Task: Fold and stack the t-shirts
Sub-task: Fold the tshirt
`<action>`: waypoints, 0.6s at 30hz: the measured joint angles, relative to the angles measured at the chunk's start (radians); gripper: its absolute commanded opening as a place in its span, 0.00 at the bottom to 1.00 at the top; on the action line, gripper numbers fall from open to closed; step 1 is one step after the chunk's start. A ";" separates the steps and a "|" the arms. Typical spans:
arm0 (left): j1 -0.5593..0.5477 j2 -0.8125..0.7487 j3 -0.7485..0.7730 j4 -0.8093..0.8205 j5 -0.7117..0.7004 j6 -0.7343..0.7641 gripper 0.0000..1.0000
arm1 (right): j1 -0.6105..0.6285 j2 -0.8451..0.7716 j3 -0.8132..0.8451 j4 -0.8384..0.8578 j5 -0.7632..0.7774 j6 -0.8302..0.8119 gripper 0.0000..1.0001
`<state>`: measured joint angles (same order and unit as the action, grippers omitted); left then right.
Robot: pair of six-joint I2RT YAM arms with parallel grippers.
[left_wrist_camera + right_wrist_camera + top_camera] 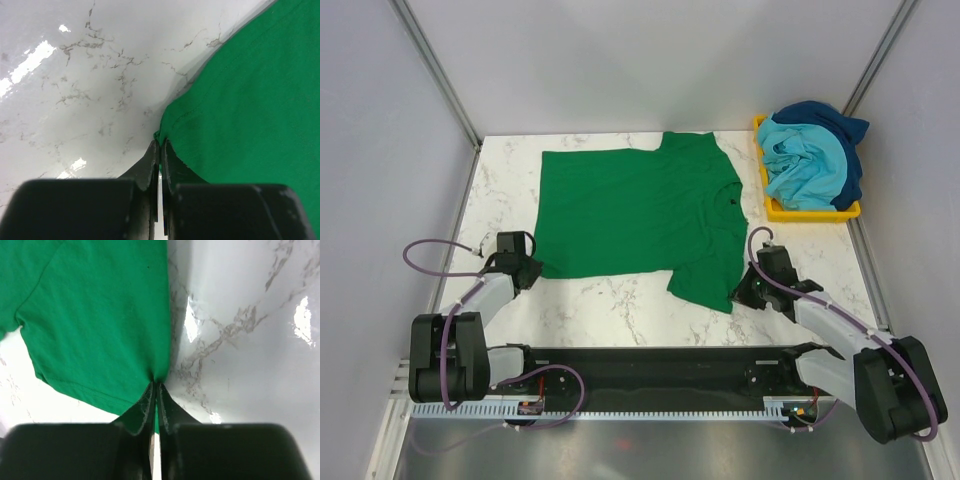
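Observation:
A green t-shirt (640,215) lies spread flat on the marble table, collar toward the right. My left gripper (527,268) is shut on the shirt's near left hem corner; the left wrist view shows the green cloth (250,110) pinched at the fingertips (160,145). My right gripper (744,292) is shut on the edge of the near right sleeve; the right wrist view shows the cloth (100,320) bunched at the fingertips (157,384). Both grippers sit low at the table.
A yellow tray (812,212) at the back right holds a heap of light blue and dark blue t-shirts (810,155). Grey walls close in the table on three sides. Bare marble (610,300) lies between the shirt and the arm bases.

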<state>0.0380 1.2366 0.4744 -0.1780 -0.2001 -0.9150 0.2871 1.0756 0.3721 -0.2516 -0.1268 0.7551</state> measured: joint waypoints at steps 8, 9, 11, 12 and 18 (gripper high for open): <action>0.000 -0.117 0.000 -0.094 0.021 -0.001 0.02 | 0.004 -0.117 0.007 -0.131 0.002 0.000 0.00; 0.000 -0.162 0.003 -0.120 0.027 -0.001 0.02 | 0.004 -0.152 0.021 -0.164 0.005 0.000 0.00; 0.000 -0.252 0.018 -0.176 0.040 -0.001 0.02 | 0.004 -0.227 0.058 -0.231 0.014 0.000 0.00; 0.000 -0.292 0.029 -0.202 0.048 -0.001 0.02 | 0.004 -0.261 0.077 -0.256 0.017 0.000 0.00; 0.000 -0.415 0.093 -0.327 0.094 0.000 0.02 | 0.004 -0.434 0.143 -0.380 0.020 0.009 0.00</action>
<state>0.0380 0.8219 0.5678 -0.5053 -0.1059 -0.9154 0.2909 0.6415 0.5156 -0.6319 -0.1070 0.7643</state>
